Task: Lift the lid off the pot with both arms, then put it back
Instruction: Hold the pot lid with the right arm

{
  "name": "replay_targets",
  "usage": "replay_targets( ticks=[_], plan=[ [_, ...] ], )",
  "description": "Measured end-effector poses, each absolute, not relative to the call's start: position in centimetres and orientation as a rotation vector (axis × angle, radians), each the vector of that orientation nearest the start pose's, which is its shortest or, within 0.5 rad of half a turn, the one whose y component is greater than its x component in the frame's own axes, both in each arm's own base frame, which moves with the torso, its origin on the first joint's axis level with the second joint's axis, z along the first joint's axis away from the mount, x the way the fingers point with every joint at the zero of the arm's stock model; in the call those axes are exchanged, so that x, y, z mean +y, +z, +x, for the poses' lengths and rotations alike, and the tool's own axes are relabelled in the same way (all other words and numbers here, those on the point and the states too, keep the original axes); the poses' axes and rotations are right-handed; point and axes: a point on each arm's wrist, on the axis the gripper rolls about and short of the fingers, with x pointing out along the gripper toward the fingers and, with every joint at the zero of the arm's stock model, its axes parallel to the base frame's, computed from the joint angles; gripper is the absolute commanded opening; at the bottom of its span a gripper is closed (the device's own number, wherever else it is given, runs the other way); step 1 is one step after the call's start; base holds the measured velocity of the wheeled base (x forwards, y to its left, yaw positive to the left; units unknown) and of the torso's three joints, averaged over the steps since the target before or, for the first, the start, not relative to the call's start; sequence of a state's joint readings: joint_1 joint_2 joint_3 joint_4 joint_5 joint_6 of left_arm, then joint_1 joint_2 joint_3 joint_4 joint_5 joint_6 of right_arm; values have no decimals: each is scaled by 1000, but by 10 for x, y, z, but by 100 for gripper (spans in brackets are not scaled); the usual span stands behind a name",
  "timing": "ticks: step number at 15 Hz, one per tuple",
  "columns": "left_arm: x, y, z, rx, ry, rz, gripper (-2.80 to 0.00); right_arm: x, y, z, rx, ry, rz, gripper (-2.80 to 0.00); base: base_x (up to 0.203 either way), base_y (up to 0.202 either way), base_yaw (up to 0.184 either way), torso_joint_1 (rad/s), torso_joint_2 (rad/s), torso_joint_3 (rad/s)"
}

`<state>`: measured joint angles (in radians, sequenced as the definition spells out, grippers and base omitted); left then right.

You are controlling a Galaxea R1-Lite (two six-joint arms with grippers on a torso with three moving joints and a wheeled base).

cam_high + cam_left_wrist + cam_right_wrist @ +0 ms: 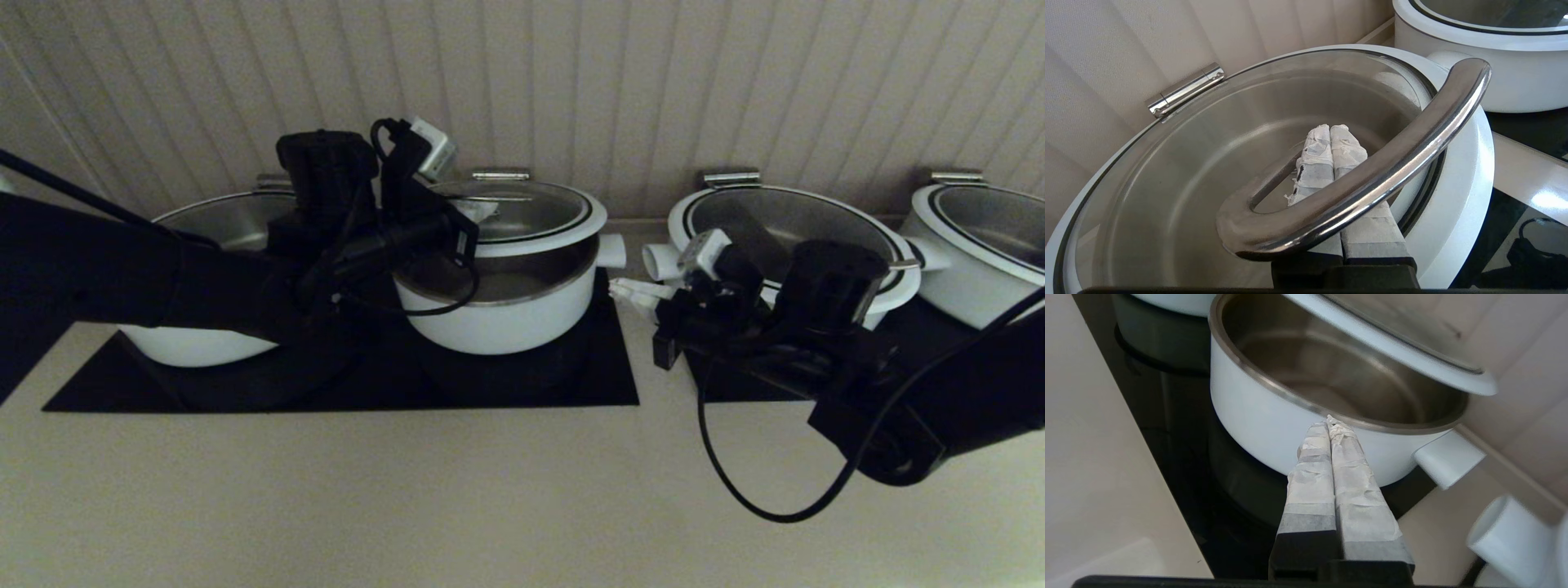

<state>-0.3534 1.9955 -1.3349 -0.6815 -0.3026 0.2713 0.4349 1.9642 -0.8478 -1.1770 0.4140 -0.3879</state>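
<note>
The small white pot [506,314] stands on the black hob, its steel inside showing. The glass lid [522,212] with its white rim hangs tilted above it, with a gap along the pot's front edge. My left gripper [1329,127] is shut, and its taped fingers [1314,163] are slid under the lid's curved steel handle [1412,151], bearing it. My right gripper [624,287] is shut and empty; it sits just right of the pot's stub handle [611,251]. In the right wrist view the right gripper [1327,419] points at the pot's wall [1257,412] below the raised lid [1392,343].
A steel hinge bracket [500,174] sits behind the pot at the panelled wall. A wider white pot [220,220] stands to the left, behind my left arm. Two more wide pots [784,220] [980,245] stand to the right. The beige counter [490,490] lies in front.
</note>
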Motion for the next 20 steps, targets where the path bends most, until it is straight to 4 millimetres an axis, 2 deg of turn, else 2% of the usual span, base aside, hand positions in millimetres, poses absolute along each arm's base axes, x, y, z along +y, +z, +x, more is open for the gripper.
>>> replay_targets(
  ticks=[11, 20],
  plan=[
    [-142, 225, 386, -102, -633, 262, -280, 182, 156, 369, -298, 808, -363, -280, 0, 0, 0, 0, 0, 0],
    [-142, 223, 388, -96, -631, 262, -280, 193, 146, 390, -315, 806, -362, -280, 0, 0, 0, 0, 0, 0]
  ],
)
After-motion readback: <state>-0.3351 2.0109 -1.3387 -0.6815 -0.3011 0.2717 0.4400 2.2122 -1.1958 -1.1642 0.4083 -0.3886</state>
